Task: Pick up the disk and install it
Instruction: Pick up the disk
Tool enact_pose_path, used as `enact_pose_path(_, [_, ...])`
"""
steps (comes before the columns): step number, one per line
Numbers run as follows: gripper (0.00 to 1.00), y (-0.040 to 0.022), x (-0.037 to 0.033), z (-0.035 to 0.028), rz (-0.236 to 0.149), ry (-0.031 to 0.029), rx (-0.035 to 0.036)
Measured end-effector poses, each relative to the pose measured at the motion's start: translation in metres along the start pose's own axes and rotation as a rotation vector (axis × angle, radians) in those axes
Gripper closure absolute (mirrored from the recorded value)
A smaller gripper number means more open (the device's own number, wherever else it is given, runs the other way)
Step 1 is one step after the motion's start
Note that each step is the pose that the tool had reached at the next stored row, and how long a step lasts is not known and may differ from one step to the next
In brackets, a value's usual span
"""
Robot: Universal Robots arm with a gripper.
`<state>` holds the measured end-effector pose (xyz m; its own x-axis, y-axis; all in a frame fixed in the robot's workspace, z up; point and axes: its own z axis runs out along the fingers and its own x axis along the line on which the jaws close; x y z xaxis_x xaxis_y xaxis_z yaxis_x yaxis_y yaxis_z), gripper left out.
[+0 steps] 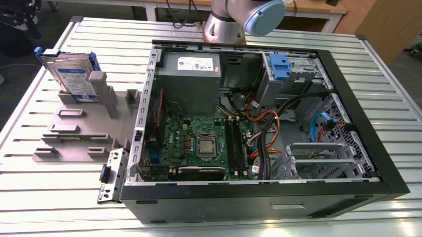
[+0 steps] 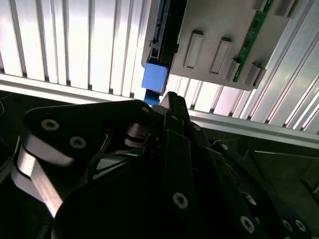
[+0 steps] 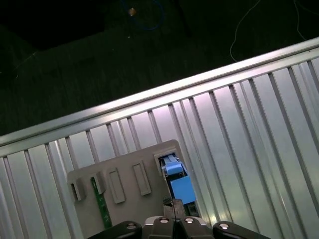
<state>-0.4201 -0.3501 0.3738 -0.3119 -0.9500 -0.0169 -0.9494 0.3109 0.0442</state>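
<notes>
The disk (image 1: 71,79) stands on edge in the grey holder (image 1: 72,133) beside the case (image 1: 264,200). Stiff, weighty and fragile, it is best pinched across its blue frame. The gripper (image 3: 173,205) hangs above it, apparently closed and empty.

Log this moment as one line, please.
Stage: pickup not started | disk: upright in grey holder on table, outside computer case | hand: shut, empty, over disk

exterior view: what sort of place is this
Probably a robotics lab bench for computer assembly: an open computer case on a slatted metal table, the disk standing in a grey fixture, a robot arm behind.
</notes>
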Motion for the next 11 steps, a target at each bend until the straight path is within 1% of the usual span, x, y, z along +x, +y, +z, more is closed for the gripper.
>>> enact_pose_path(2, [0.89,0.0,0.0,0.0001,-0.015,0.0006,-0.0002])
enact_pose_path(5, [0.89,0.0,0.0,0.0003,-0.048,0.002,-0.0004])
enact_pose_path(7, [0.89,-0.0001,0.0,0.0006,-0.074,0.003,-0.0002])
enact_pose_path(11, [0.89,-0.0001,0.0,0.0018,-0.14,0.0058,-0.0012])
